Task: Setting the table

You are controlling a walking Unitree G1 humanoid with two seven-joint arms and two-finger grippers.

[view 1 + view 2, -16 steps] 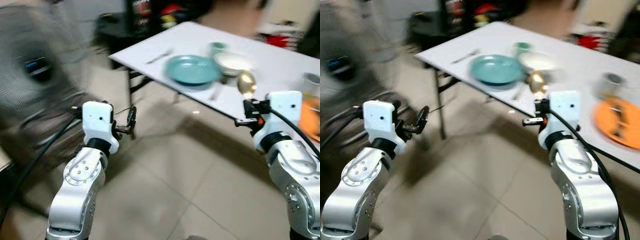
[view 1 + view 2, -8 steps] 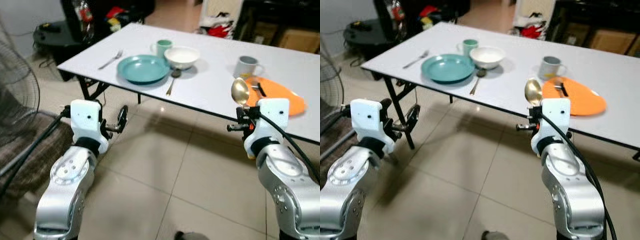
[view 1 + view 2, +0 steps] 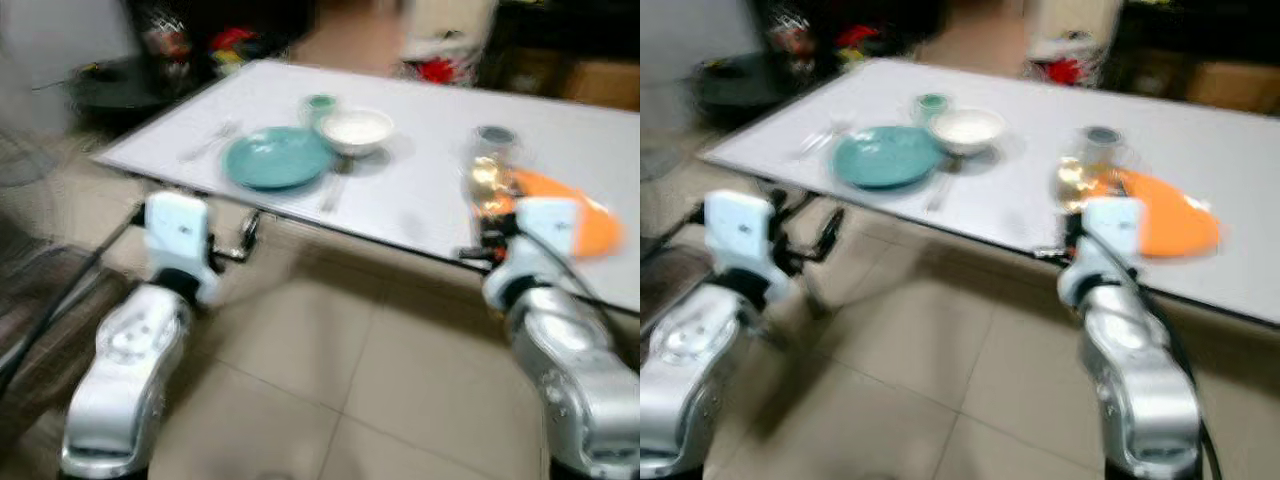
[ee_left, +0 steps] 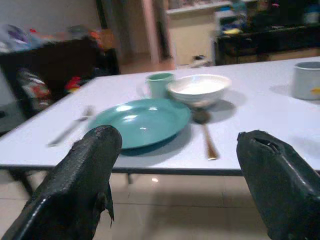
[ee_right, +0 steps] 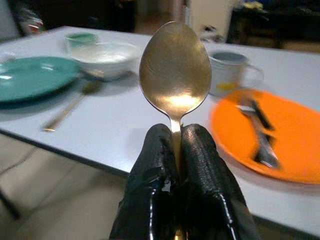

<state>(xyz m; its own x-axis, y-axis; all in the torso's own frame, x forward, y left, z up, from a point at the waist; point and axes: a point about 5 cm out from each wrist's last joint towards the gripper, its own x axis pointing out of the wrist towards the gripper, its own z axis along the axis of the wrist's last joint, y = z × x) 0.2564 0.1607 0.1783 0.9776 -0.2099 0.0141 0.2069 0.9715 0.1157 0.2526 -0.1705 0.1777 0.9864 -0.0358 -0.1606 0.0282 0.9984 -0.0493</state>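
Head views (blurred). A white worktop (image 3: pixel 420 190) stands ahead of the robot on a tiled floor (image 3: pixel 340 380). Toward its left end lie a teal plate (image 3: pixel 278 158), a white bowl (image 3: pixel 353 128) touching the plate's far side, a green cup (image 3: pixel 319 104) behind them, a fork (image 3: pixel 205 142) near the left edge, and what appears to be a second spoon (image 3: pixel 333 188) beside the plate. An orange plate (image 3: pixel 1167 218) sits at the near edge, with a grey mug (image 3: pixel 1101 139) just behind it. The right gripper (image 3: pixel 484 228) holds a gold spoon (image 3: pixel 484 184) upright, bowl upward, in front of the near edge by the orange plate. The left gripper (image 3: pixel 248 232) hovers in front of the near edge, near the left corner.

Left wrist view. The two black fingers (image 4: pixel 80 185) stand well apart with nothing between them, framing the teal plate, bowl, cup and second spoon.

Right wrist view. The fingers (image 5: pixel 200 175) are pressed together on the gold spoon's handle; dark cutlery (image 5: pixel 260 131) lies on the orange plate beyond.
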